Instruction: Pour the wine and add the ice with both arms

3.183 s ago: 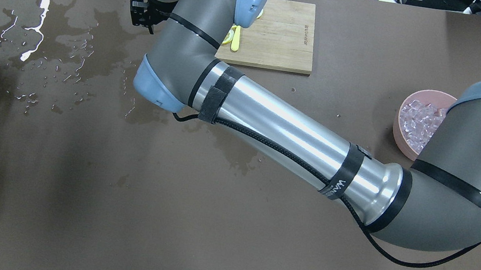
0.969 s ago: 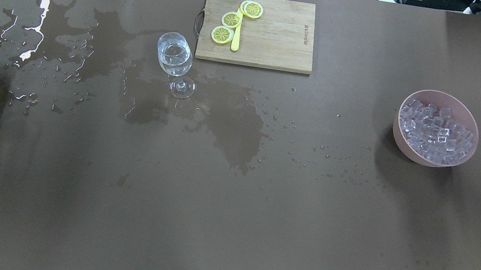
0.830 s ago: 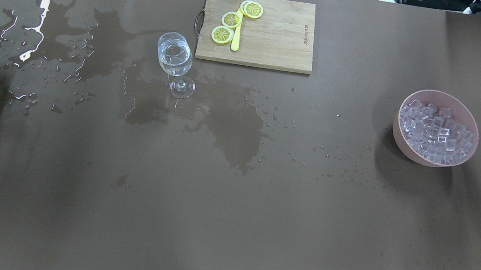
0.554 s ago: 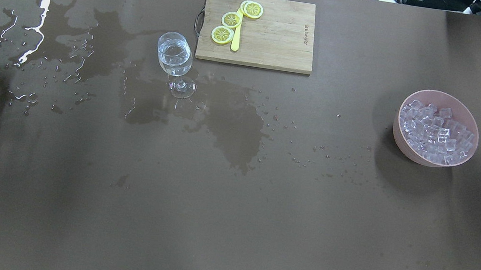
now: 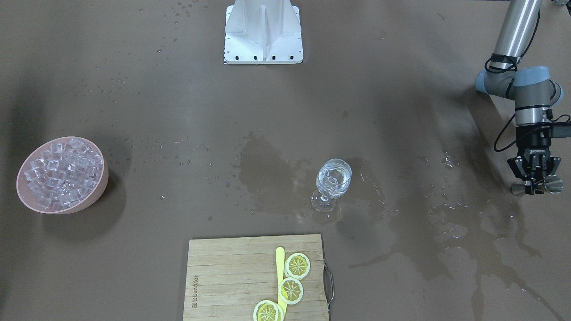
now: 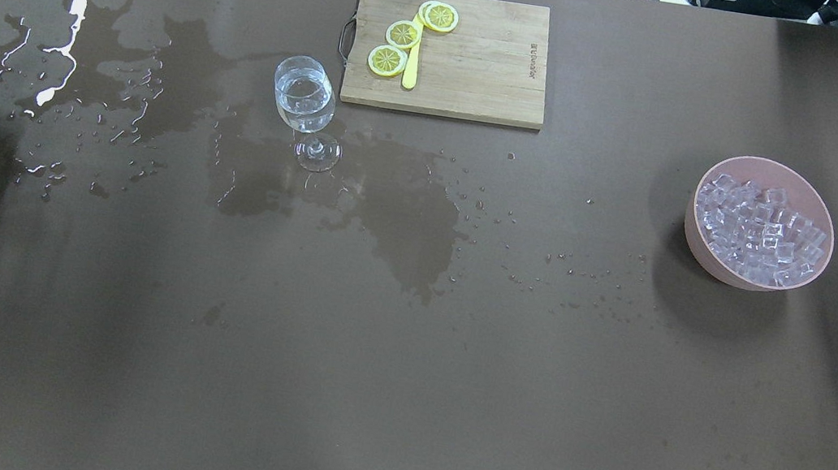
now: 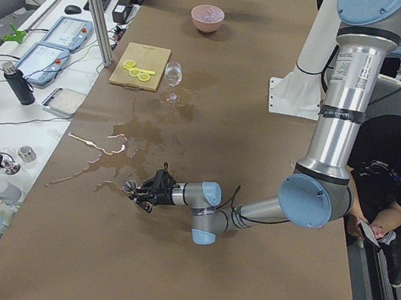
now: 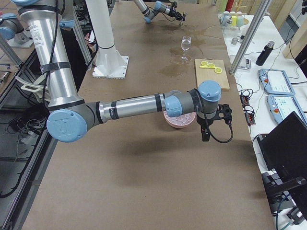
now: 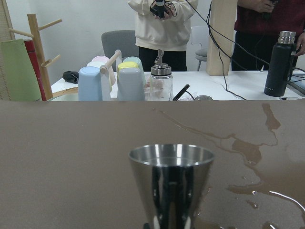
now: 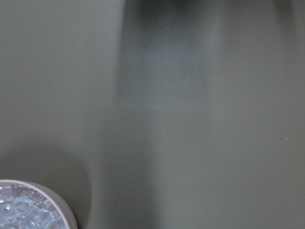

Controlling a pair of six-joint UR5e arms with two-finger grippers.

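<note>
The wine glass (image 6: 305,100) stands upright near the cutting board and holds clear liquid; it also shows in the front view (image 5: 333,179). I cannot tell whether any ice is in it. The pink bowl (image 6: 711,260) is full of ice cubes (image 6: 760,226) at the right, and in the front view (image 5: 100,187) at the left. My left gripper (image 5: 534,187) is at the table's left end, shut on a steel jigger (image 5: 554,183), which shows in the left wrist view (image 9: 171,181). My right gripper (image 8: 211,125) hangs beside the bowl; it is open.
A wooden cutting board (image 6: 483,72) with four lemon slices (image 6: 403,34) and a yellow knife lies at the far edge. Wet spill patches (image 6: 405,217) spread from the glass to the left end. The white mounting post (image 5: 264,31) stands at my side. Cups and bottles (image 9: 119,83) stand beyond the table's left end.
My right arm lay across the table over the glass. It has drawn back to the right and out of the overhead view. The left gripper has moved down a little.
</note>
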